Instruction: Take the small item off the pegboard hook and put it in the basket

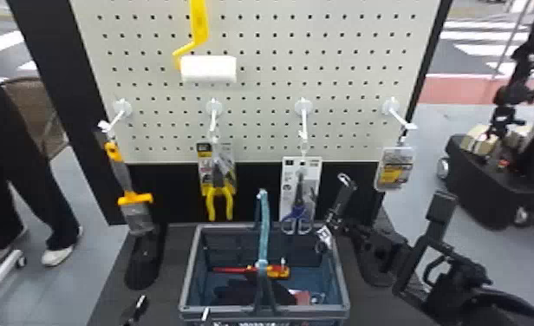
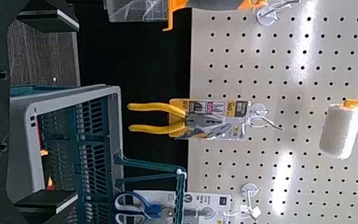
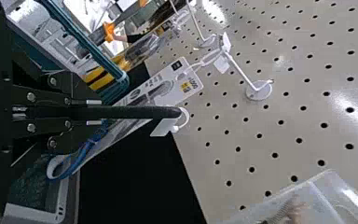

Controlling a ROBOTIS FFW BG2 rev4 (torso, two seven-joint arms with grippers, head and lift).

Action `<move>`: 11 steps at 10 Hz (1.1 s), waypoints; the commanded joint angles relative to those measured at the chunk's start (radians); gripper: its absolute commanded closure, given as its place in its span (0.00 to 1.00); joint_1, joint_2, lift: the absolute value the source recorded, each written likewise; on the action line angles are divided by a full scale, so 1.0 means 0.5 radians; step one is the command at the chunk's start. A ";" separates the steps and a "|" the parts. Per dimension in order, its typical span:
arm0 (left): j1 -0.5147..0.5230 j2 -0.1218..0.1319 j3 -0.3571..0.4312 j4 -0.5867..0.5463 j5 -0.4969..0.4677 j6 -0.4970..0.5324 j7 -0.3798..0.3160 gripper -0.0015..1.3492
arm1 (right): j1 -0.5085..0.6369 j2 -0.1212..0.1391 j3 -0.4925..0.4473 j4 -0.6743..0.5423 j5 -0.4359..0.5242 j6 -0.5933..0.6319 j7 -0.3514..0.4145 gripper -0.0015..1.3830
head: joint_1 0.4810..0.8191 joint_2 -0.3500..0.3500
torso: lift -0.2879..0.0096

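Observation:
My right gripper is in front of the pegboard, between the blue scissors and the right-hand package. In the right wrist view my right gripper is shut, with a small white item, a ring and square tag, at its fingertips. The basket stands below and left of it, holding a red-yellow screwdriver and dark cloth-like things. My left gripper is low at the basket's near left; in the left wrist view my left gripper stands wide open with nothing between its fingers.
On the hooks hang a scraper, yellow-handled pliers, scissors and a clear package. A white roller is mounted higher up. The basket's raised teal handle stands left of the right gripper.

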 commanded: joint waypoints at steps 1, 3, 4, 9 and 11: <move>-0.015 0.000 -0.008 0.019 -0.001 0.000 -0.001 0.04 | 0.003 0.004 0.049 0.042 -0.023 -0.009 0.001 0.90 | 0.20 0.50 | 0.63; -0.011 0.000 -0.001 0.024 -0.001 0.000 -0.004 0.04 | 0.029 -0.003 0.125 0.082 -0.060 -0.009 0.001 0.90 | 0.20 0.50 | 0.63; -0.011 0.000 -0.004 0.034 -0.001 0.000 -0.004 0.04 | 0.037 -0.012 0.181 0.116 -0.090 -0.009 0.001 0.90 | 0.20 0.50 | 0.63; -0.037 -0.019 -0.014 0.088 -0.001 -0.012 -0.022 0.04 | -0.023 -0.046 0.352 0.386 -0.149 -0.021 0.028 0.76 | 0.20 0.50 | 0.63; -0.032 -0.022 -0.014 0.093 0.002 -0.015 -0.025 0.04 | -0.079 -0.055 0.359 0.455 -0.115 -0.067 0.077 0.19 | 0.20 0.50 | 0.63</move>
